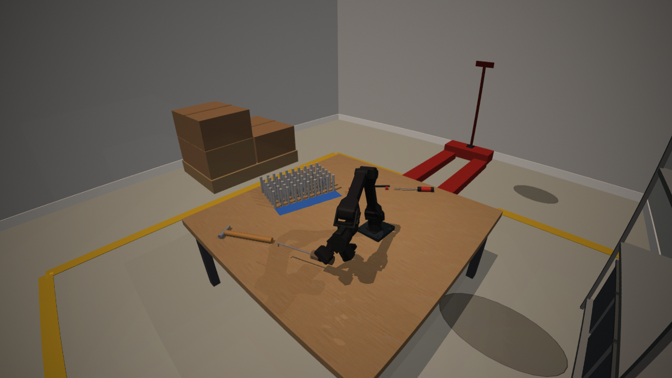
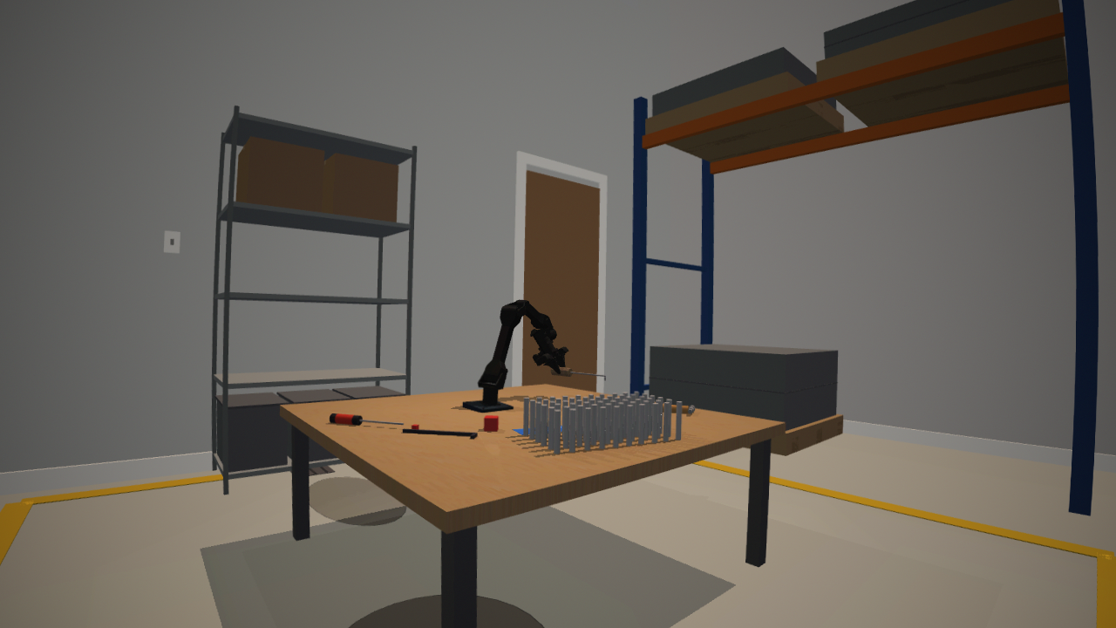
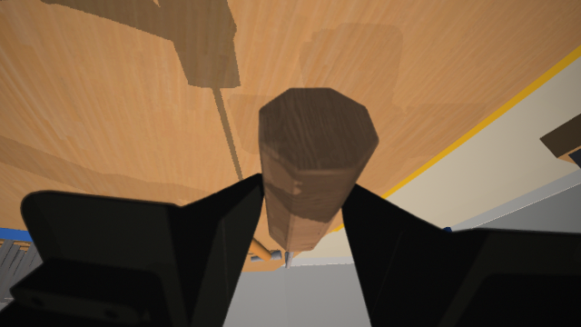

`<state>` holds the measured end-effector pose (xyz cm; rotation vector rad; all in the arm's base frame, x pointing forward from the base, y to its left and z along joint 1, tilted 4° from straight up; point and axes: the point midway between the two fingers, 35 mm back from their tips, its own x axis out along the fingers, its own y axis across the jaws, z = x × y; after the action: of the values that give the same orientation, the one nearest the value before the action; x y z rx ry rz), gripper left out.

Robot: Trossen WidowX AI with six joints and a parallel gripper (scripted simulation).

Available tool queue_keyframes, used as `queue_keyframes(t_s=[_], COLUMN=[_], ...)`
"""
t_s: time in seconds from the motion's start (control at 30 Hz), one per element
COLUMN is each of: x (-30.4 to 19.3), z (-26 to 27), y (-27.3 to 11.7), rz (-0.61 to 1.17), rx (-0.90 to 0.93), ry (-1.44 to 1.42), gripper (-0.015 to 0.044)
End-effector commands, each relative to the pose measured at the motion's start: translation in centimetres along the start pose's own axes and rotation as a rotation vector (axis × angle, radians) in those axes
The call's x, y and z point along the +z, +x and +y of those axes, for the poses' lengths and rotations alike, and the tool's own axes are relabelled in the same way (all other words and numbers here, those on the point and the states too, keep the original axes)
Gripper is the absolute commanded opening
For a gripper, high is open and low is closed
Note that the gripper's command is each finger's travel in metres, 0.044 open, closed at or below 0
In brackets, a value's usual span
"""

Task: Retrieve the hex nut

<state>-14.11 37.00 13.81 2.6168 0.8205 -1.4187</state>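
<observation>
My gripper (image 1: 332,257) (image 2: 558,366) (image 3: 303,185) is shut on the brown wooden handle (image 2: 565,372) (image 3: 318,132) of a hook tool. Its thin metal rod (image 1: 295,249) (image 2: 587,374) ends in a small bent tip. The tool is held above the table, roughly level, with its shadow apart from it. The grey standing spacers (image 1: 300,183) (image 2: 609,421) are upright in a dense field, away from the gripper. The blue taped strip (image 1: 307,203) (image 3: 15,234) lies along their front. I cannot make out the hex nut in any view.
A hammer (image 1: 249,235) (image 3: 260,249) lies beyond the hook tip. A red-and-black screwdriver (image 1: 425,189) (image 2: 345,419), a black bar (image 2: 438,433), a red block (image 2: 491,423) and a smaller red piece (image 2: 415,426) lie on the arm's other side.
</observation>
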Motion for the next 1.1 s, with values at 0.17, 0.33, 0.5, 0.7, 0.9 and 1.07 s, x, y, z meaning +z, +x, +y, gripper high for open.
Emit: queue_keyframes(t_s=[0.17,0.33,0.5,0.7,0.9,1.07], x=[-2.9,-4.3,-4.5,-7.0,-10.1,-12.5], z=[-0.1,0.2,0.3,1.6,3.4,5.1], y=[-4.0,-5.8,-5.8,-4.7,-3.4,-2.5], rz=[0.017,0.022,0.021,0.005,-0.01,-0.019], rx=[0.011,0.021,0.023,0.055,0.087,0.11], ry=[-0.007,-0.014,-0.012,0.029,0.068,0.094], gripper=[0.0,0.0,0.0,0.0,0.0,0.0])
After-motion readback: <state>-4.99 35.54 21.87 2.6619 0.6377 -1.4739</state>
